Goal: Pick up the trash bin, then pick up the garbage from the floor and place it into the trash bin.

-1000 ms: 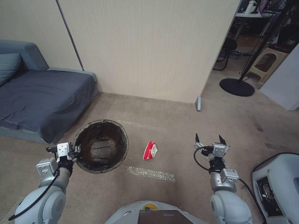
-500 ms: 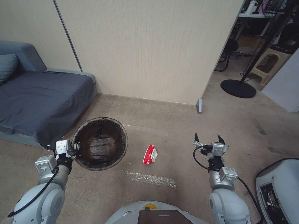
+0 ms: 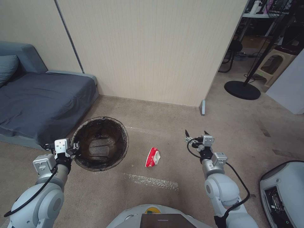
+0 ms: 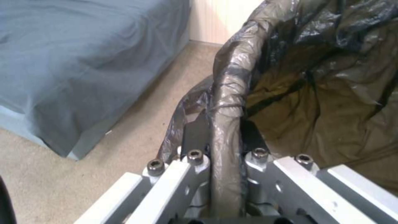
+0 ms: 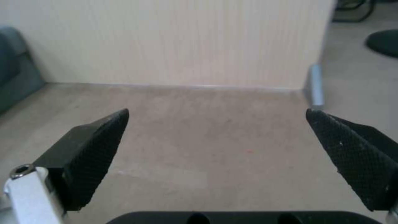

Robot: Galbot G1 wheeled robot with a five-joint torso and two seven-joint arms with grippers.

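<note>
The trash bin with its dark bag liner hangs above the carpet at the left, held by its left rim in my left gripper. The left wrist view shows the left gripper shut on the bag-covered rim, one finger on each side. A red-and-white wrapper, the garbage, lies on the carpet right of the bin. My right gripper hovers open to the right of the wrapper, a little farther from me, its black fingertips wide apart over bare carpet.
A grey sofa stands at the left, close to the bin. A beige partition wall runs behind, with a floor stand's round base beyond its right end. A strip of clear tape lies on the carpet. A white machine body sits at the right.
My right arm has swung left and forward, bringing the open gripper closer to the wrapper. The left gripper has carried the bin slightly away from me. The camera shifted a little.
</note>
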